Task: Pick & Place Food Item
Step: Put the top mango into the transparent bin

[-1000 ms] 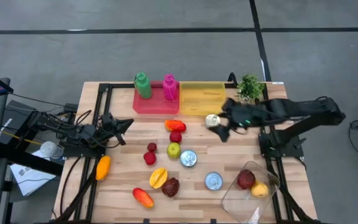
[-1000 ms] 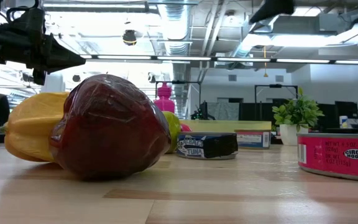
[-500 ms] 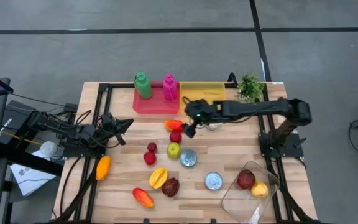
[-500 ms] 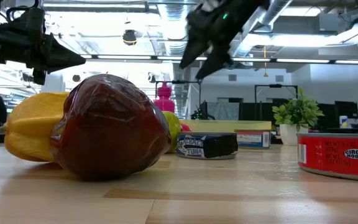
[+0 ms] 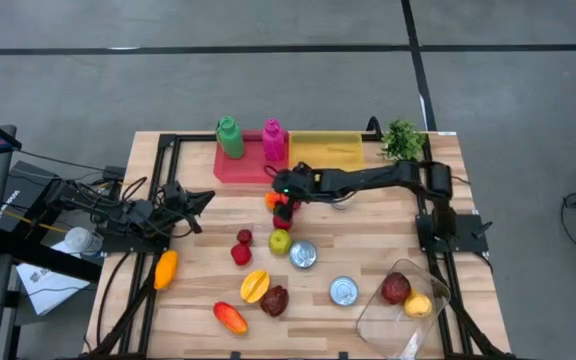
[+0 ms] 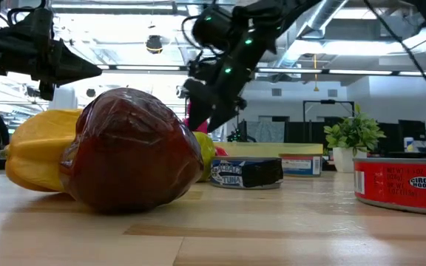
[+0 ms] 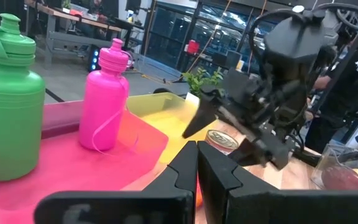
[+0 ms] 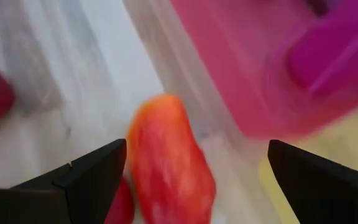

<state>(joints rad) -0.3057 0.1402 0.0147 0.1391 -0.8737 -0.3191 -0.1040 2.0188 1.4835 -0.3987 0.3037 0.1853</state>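
An orange-red food item [image 5: 271, 201] lies on the wooden table just in front of the red tray [image 5: 248, 168]. My right gripper [image 5: 282, 192] hangs over it, open and slanting down. In the right wrist view the item [image 8: 169, 162] shows between and beyond the spread fingers [image 8: 95, 174], which are apart from it. In the low view that gripper [image 6: 202, 111] is above the table behind the dark red fruit [image 6: 128, 151]. My left gripper [image 5: 204, 198] waits shut at the table's left side, pointing level; its fingers [image 7: 191, 168] have nothing between them.
Loose fruits [image 5: 280, 240] and two cans [image 5: 303, 254] lie in front of the item. A small red fruit [image 5: 284, 216] sits right beside it. The red tray holds a green bottle [image 5: 229, 137] and a pink bottle [image 5: 273, 140]; a yellow tray [image 5: 325, 155] adjoins. A clear container [image 5: 403, 300] stands near right.
My right gripper has swept from the table's right side toward the left and come down, rolling as it went, until it hangs over the orange-red item by the red tray. It has stayed open. No object has moved.
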